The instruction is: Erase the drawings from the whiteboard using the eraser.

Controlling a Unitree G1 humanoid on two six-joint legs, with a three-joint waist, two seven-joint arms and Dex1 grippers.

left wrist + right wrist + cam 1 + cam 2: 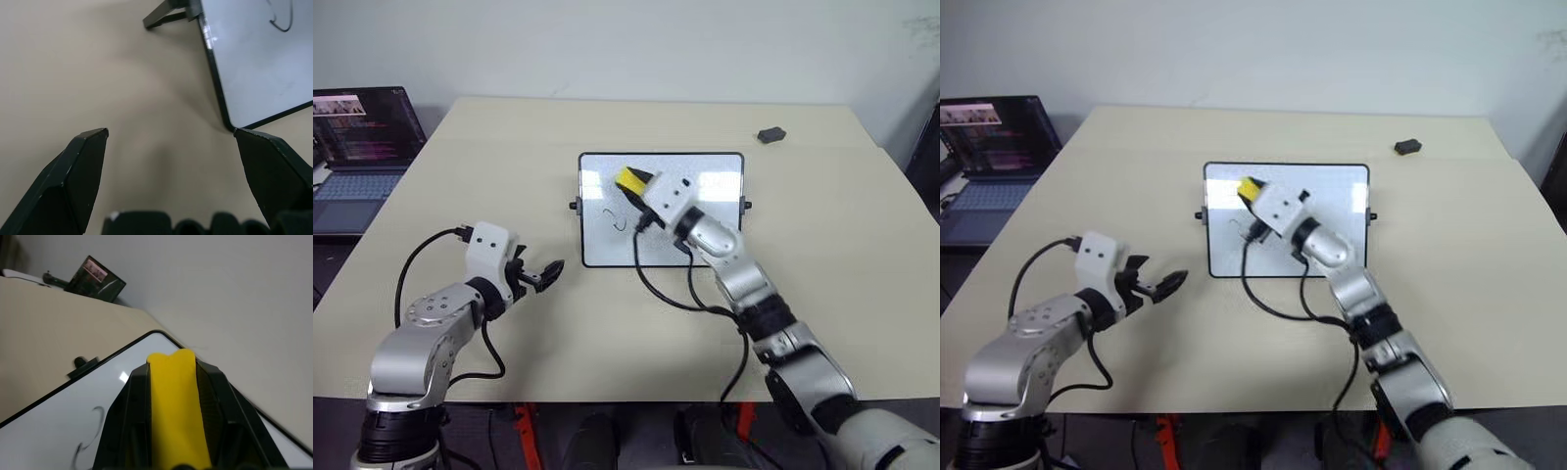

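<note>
Writing we could read appeared nowhere. Our right gripper [636, 186] pinched the yellow eraser [630, 180] over the whiteboard [715, 186], a drawing [620, 220] just nearer. Our left gripper [548, 273] hung spread, left of the board's near corner.

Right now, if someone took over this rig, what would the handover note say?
Right gripper: jaws shut on the yellow eraser, held over the upper left part of the whiteboard.
Left gripper: jaws open, holding nothing, above the table beside the whiteboard's lower left corner.
Whiteboard lies mid-table. A small dark lump sits near the table's far right edge; a laptop stands off the table's left side.
Done: eraser picked up and brought to the board.
Left: a curly scribble is on the board's left half; the arm hides part of the board, so other marks cannot be ruled out. Wipe them off.
</note>
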